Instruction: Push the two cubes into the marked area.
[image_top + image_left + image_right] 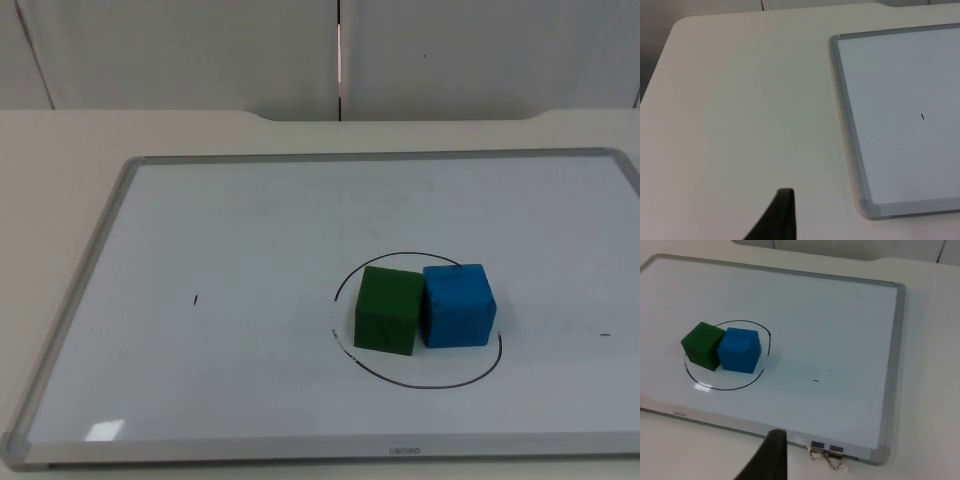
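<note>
Top view – task status: the green cube [387, 310] and the blue cube [458, 305] stand touching, side by side, inside the drawn black circle [345, 278] on the whiteboard [250, 250]. Judged complete or nearly so; the blue cube's outer edge sits close to the line.
Top view – remaining: at most a small nudge of the blue cube toward the circle's middle.
Top view – surface: the whiteboard, grey-framed, lies flat on the cream table [60, 150]; the circle sits toward the board's near edge. A grey partition wall [200, 50] closes the far side.
Left wrist view – left gripper: one fingertip [780, 217] over bare table, just off the whiteboard's corner [867, 207]; waiting. Spread or pressed together: cannot tell.
Right wrist view – right gripper: one fingertip [771, 457] near the board's edge, beside a binder clip [827, 454], well apart from both cubes. Finger state: cannot tell.
</note>
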Controlling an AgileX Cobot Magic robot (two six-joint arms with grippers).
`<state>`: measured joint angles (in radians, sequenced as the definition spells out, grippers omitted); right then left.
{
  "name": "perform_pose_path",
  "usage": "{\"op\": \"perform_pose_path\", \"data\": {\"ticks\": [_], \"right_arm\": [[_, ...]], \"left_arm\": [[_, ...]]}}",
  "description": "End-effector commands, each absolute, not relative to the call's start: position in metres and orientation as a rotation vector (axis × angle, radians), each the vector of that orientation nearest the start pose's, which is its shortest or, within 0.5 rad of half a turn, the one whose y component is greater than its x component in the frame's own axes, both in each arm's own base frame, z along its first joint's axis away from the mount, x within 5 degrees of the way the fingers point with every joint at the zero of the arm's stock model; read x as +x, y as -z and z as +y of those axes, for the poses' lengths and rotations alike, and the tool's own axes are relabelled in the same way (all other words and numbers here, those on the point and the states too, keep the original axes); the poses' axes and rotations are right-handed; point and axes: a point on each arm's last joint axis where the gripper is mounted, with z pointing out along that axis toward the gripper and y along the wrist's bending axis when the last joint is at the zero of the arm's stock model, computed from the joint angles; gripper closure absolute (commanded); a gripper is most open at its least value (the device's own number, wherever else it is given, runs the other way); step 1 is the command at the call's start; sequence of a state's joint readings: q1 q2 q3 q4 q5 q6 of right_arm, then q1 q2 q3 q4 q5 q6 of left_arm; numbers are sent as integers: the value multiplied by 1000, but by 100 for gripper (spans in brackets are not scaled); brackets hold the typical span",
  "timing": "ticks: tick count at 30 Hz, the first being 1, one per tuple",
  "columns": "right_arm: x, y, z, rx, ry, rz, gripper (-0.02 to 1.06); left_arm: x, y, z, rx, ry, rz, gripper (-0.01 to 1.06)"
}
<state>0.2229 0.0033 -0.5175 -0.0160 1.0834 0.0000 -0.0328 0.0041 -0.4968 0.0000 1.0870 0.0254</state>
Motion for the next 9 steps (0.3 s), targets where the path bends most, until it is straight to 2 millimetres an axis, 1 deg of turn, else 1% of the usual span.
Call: {"op": "perform_pose_path", "data": {"ticks": [1, 4, 9], "right_arm": [[-7, -280, -3, -194, -106, 2038, -1], [-7, -280, -2, -126, -64, 2043, -1], [-7, -280, -2, -61, -24, 2045, -1]], "left_arm": [[-5, -274, 1, 49, -7, 2065, 0], [-5, -274, 1, 49, -7, 2065, 0], [-5, -274, 1, 42, -14, 2066, 0]]}}
